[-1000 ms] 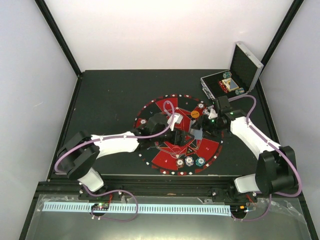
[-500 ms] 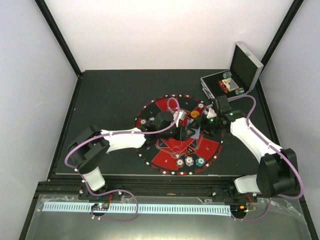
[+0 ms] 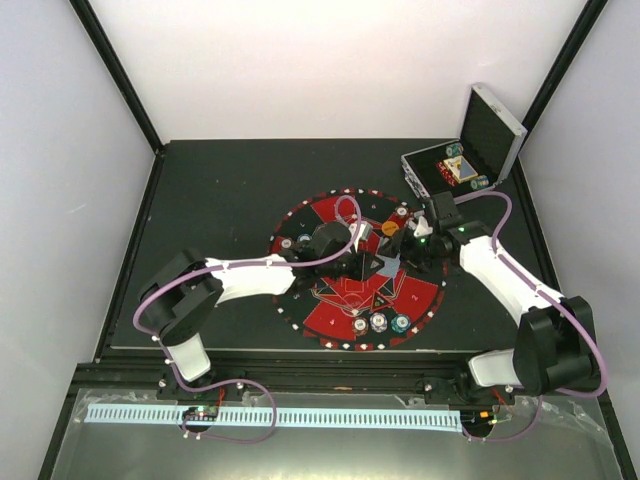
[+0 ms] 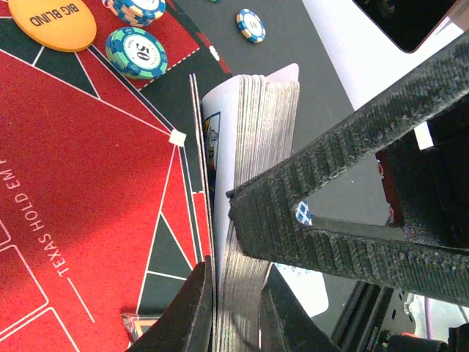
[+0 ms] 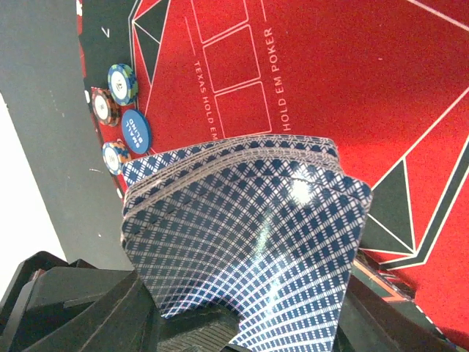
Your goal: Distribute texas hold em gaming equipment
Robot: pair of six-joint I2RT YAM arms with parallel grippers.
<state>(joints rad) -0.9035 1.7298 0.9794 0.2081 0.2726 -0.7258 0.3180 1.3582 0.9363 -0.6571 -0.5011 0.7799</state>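
Observation:
A deck of playing cards (image 5: 242, 220) with blue diamond-patterned backs is bowed between the fingers of my right gripper (image 5: 234, 315), which is shut on its side edges. In the left wrist view the same deck (image 4: 253, 147) shows edge-on, and my left gripper (image 4: 238, 315) is shut across its thickness. Both grippers meet over the middle of the mat (image 3: 330, 310), left gripper (image 3: 362, 262) beside right gripper (image 3: 402, 255). An orange BIG BLIND disc (image 4: 51, 22) and a teal chip (image 4: 136, 53) lie on the mat. A blue SMALL BLIND disc (image 5: 135, 130) lies among chips.
Three chips (image 3: 380, 322) sit in a row at the mat's near edge. The silver case (image 3: 465, 150) stands open at the back right with chips inside. A loose chip (image 4: 250, 24) lies on the dark table off the mat.
My left arm has shifted a little at the deck and its jaws have closed on the cards. The right arm has barely moved and keeps its hold.

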